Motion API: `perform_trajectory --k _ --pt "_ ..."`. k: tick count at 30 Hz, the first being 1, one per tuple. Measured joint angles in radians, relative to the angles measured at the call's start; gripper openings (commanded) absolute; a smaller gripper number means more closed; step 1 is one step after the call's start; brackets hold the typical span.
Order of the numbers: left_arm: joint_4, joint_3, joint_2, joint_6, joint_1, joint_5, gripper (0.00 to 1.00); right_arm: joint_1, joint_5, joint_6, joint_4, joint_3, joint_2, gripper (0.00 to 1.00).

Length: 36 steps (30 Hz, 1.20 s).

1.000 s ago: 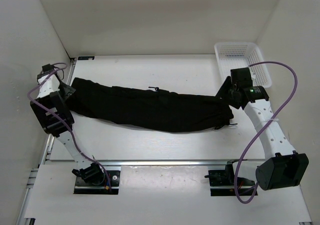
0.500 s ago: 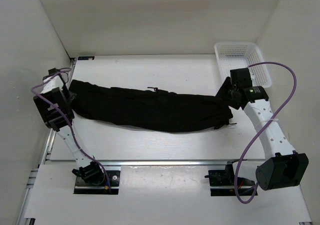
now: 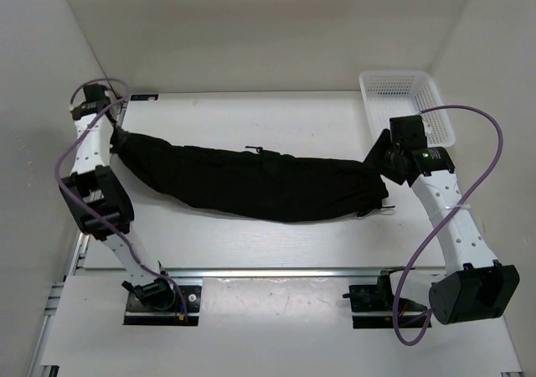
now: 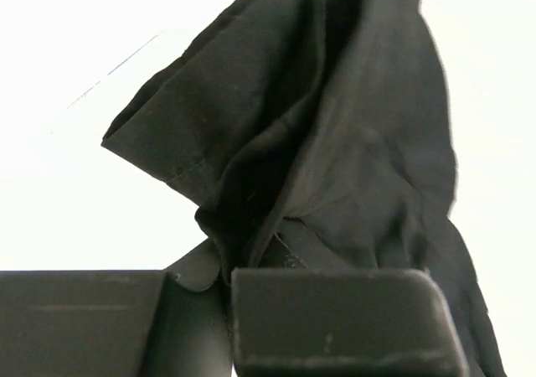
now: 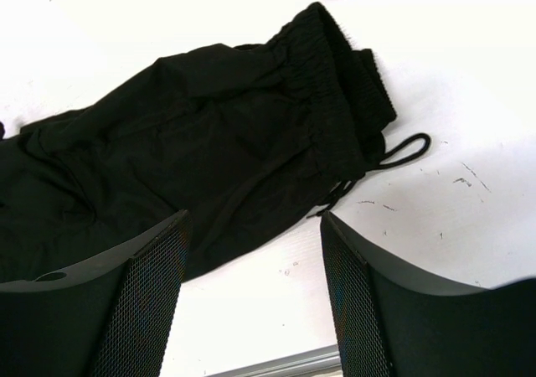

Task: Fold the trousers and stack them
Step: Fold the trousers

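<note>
Trousers (image 3: 251,184) between left fingers (image 4: 335,318)

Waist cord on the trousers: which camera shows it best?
Right wrist: the cord lies in a clear loop beside the trousers waistband. Top external shows only a faint dark wisp there; left wrist shows just cloth at the other end, no cord.

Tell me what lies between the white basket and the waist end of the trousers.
The right end effector and its wrist, seen in the top view, between the basket and the trousers.
</note>
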Motion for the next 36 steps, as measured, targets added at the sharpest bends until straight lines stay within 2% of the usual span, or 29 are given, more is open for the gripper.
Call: perform_trajectory --k 3,6,8,11,13,15,16,18,19,20,21,22,26,27,28,31,32,34,36 --pt "-0.002 -0.001 -0.136 0.013 -0.109 -0.039 0.11 -0.004 0.000 0.000 -0.003 0.000 -0.013 0.68" --pt "0.001 -0.028 -0.237 0.017 -0.282 -0.094 0.11 -0.011 0.000 -0.001 -0.004 0.000 -0.024 0.68" --pt "-0.003 -0.079 -0.276 0.003 -0.437 -0.135 0.11 -0.016 0.000 -0.001 -0.003 -0.004 -0.034 0.68" --pt "-0.030 -0.164 -0.274 -0.040 -0.659 -0.159 0.18 -0.024 0.000 -0.001 -0.002 -0.028 -0.053 0.68" --pt "-0.066 -0.209 -0.239 -0.075 -0.804 -0.166 0.39 -0.031 0.000 -0.001 -0.003 -0.043 -0.060 0.68" --pt "-0.113 -0.217 -0.183 -0.108 -0.937 -0.187 0.70 -0.035 0.000 -0.004 -0.003 -0.055 -0.063 0.68" --pt "-0.144 -0.209 -0.153 -0.122 -0.995 -0.200 0.90 -0.037 0.000 -0.005 -0.003 -0.060 -0.064 0.68" --pt "-0.227 -0.160 -0.087 -0.154 -1.084 -0.232 0.91 -0.042 -0.003 -0.008 -0.003 -0.066 -0.066 0.68" --pt "-0.256 -0.128 -0.063 -0.165 -1.109 -0.246 0.85 -0.043 -0.005 -0.011 -0.003 -0.068 -0.068 0.68" --pt "-0.288 -0.089 -0.046 -0.171 -1.122 -0.262 0.68 -0.043 -0.005 -0.014 -0.003 -0.069 -0.069 0.68" --pt "-0.312 -0.048 -0.037 -0.176 -1.125 -0.275 0.59 -0.045 -0.005 -0.016 -0.001 -0.072 -0.073 0.68" --pt "-0.326 -0.010 -0.036 -0.178 -1.121 -0.292 0.54 -0.048 -0.008 -0.018 -0.002 -0.076 -0.077 0.68" --pt "-0.339 0.046 -0.094 -0.163 -1.060 -0.322 0.54 -0.061 -0.011 -0.026 -0.002 -0.081 -0.095 0.68" --pt "-0.328 0.022 -0.123 -0.161 -1.023 -0.319 0.55 -0.065 -0.011 -0.027 -0.002 -0.082 -0.101 0.68" --pt "-0.314 -0.017 -0.156 -0.157 -0.976 -0.308 0.64 -0.068 -0.011 -0.029 -0.001 -0.085 -0.109 0.70" --pt "-0.260 -0.171 -0.252 -0.120 -0.765 -0.248 0.80 -0.074 -0.017 -0.036 -0.002 -0.098 -0.127 0.70" --pt "-0.243 -0.212 -0.270 -0.108 -0.697 -0.227 0.93 -0.077 -0.021 -0.039 -0.002 -0.101 -0.127 0.70" --pt "-0.208 -0.275 -0.286 -0.080 -0.564 -0.179 0.97 -0.081 -0.031 -0.045 -0.001 -0.107 -0.127 0.70" --pt "-0.173 -0.309 -0.276 -0.061 -0.489 -0.137 0.97 -0.082 -0.042 -0.047 -0.001 -0.112 -0.127 0.70"
